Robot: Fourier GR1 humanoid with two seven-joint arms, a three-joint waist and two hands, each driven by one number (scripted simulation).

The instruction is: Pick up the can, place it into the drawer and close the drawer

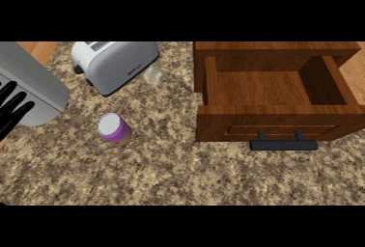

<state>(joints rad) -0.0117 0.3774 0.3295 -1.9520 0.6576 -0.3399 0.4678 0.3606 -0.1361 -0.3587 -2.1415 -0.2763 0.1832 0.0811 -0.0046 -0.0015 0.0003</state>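
Head view: can (114, 129) stands upright on the counter (178, 173), white lid up, purple body, roughly centre-left. Its long axis is vertical, seen nearly end-on from above.

Left robot hand (13, 107) shows at the left edge, fingers straight and spread, holding nothing, in front of a grey appliance (32, 82). It looks parked, not reaching. Can lies to its right and slightly nearer the robot, well apart. Right robot hand is not in view.

Drawer (274, 89) is pulled open at the right, empty wooden interior, black handle (283, 144) on its front. It sits to the right of the can with bare counter between. A toaster (114, 62) stands behind the can.

Judgement: the left hand is the only one showing and is on the can's side, yet the drawer is on the right, so carrying with the left means crossing over. Likely approach is from the side, wrapping the upright body.
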